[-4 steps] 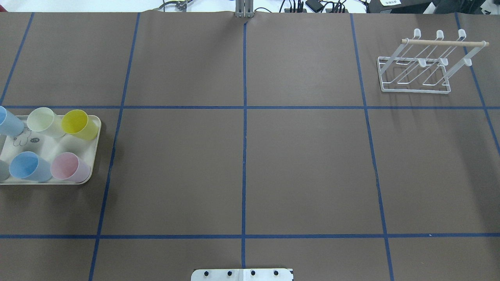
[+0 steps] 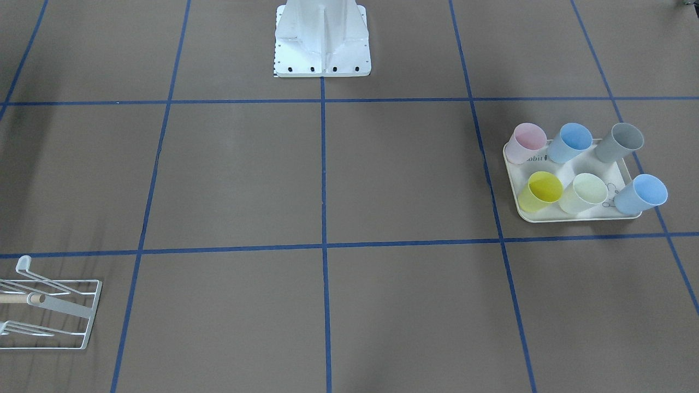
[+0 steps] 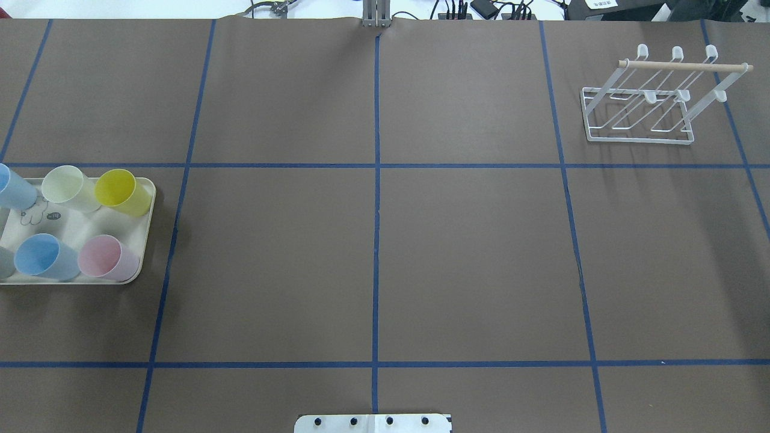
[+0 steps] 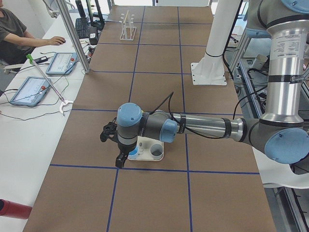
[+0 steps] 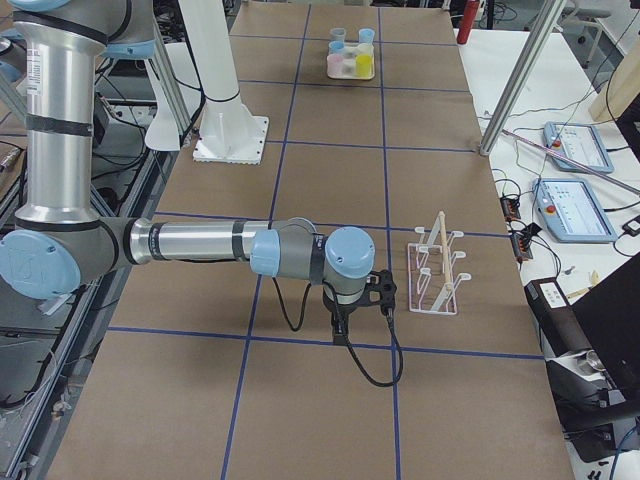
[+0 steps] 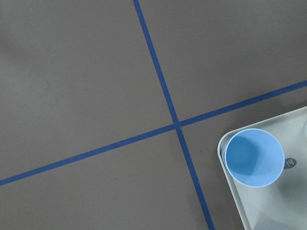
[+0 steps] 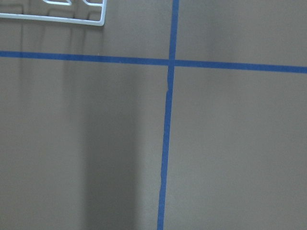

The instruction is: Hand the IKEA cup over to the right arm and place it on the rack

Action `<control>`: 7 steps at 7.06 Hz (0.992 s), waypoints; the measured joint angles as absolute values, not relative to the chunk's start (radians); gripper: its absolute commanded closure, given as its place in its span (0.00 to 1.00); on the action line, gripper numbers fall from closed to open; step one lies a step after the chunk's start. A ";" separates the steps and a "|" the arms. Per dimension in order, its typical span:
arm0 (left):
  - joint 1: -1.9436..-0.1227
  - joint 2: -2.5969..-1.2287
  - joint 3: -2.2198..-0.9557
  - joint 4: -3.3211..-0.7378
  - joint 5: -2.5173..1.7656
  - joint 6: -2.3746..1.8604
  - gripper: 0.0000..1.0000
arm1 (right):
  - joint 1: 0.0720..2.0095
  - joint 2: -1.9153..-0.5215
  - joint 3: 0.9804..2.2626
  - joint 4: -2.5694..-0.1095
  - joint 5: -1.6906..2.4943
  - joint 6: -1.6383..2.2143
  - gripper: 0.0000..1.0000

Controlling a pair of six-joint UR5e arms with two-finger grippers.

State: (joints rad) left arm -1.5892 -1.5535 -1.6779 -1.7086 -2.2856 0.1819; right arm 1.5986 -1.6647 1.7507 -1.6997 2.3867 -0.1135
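The blue cup (image 6: 254,157) stands mouth-up at a corner of the cream tray (image 3: 72,224) at the desk's (image 3: 469,258) left end, just beside and below the left tool (image 4: 119,162), so the left arm (image 4: 207,128) is nearer, while the right tool (image 5: 345,322) hangs by the rack (image 3: 649,96); both tools are open.

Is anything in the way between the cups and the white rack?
Nothing visible does. The cups sit on the tray at one end, the rack at the other, with only bare table and blue tape between.
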 measured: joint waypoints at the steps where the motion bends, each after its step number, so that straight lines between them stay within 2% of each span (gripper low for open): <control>1: -1.589 -1.571 -1.676 -1.709 -2.287 0.182 0.00 | 1.594 -1.639 1.752 -1.700 2.385 -0.106 0.00; 4: -1.552 -1.597 -1.627 -1.771 -2.290 0.183 0.00 | 1.562 -1.531 1.755 -1.701 2.383 -0.083 0.00; 7: -1.530 -1.611 -1.493 -2.040 -2.297 0.172 0.01 | 1.549 -1.474 1.758 -1.683 2.441 -0.081 0.00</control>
State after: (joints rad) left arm -1.5301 -1.6110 -1.4932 -2.0397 -2.2975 0.1723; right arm 1.5487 -1.4736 1.7584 -1.6834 2.4409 -0.0806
